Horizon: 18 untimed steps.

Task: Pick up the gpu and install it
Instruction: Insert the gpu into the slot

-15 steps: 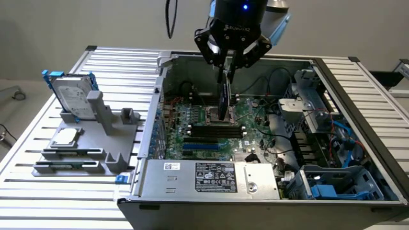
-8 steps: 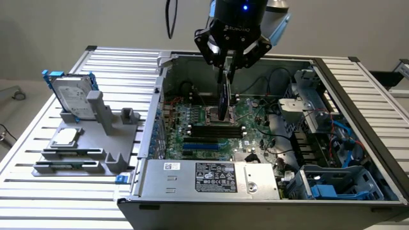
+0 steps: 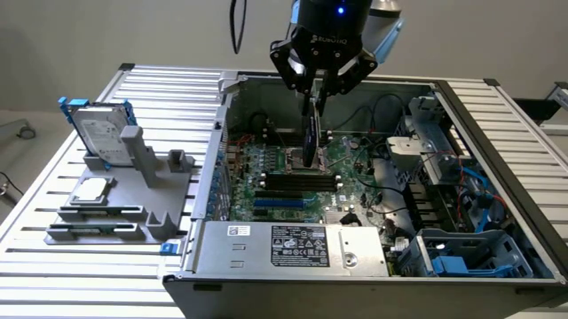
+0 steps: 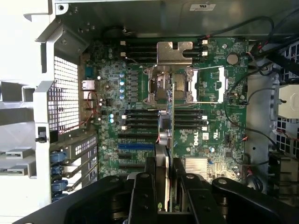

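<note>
My gripper (image 3: 316,90) hangs over the open computer case (image 3: 373,266), shut on the gpu (image 3: 310,136). The card hangs edge-on and upright below the fingers, its black cooler face toward the exterior view's left. It is above the motherboard (image 3: 293,176), over the CPU socket area, not touching the board. In the wrist view the gpu (image 4: 169,121) runs as a thin green edge from between my fingers (image 4: 148,186) out over the motherboard (image 4: 140,93), with its silver bracket (image 4: 174,51) at the far end.
A grey parts stand (image 3: 133,193) on the slatted table holds a silver hard drive in a blue frame (image 3: 100,133) and a small square silver chip (image 3: 92,191). The case holds a power supply (image 3: 293,247), cables (image 3: 443,193) and a blue drive cage (image 3: 461,256).
</note>
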Each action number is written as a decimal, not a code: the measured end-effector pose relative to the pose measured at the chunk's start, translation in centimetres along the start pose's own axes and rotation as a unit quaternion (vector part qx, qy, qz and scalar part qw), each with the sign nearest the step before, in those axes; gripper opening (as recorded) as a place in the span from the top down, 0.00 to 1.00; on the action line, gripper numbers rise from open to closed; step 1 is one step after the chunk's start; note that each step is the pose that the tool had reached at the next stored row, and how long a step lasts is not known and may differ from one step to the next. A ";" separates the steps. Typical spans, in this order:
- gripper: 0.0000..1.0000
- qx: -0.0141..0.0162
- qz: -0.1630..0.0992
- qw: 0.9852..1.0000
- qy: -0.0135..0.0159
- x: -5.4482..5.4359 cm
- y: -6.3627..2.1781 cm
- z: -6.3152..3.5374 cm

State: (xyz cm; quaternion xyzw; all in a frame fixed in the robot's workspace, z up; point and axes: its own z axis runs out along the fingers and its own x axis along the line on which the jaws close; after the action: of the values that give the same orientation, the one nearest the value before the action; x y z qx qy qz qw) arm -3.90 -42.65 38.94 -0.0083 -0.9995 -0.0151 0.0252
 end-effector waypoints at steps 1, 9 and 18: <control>0.74 0.000 0.000 1.000 0.000 0.0 0.00 0.00; 0.74 0.000 -0.021 1.000 0.001 0.0 0.05 0.30; 0.74 0.003 -0.103 0.995 0.003 -0.1 0.03 0.90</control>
State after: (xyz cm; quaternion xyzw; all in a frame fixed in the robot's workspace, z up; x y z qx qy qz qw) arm -3.89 -42.59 38.04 0.0947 -0.9950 -0.0149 0.0267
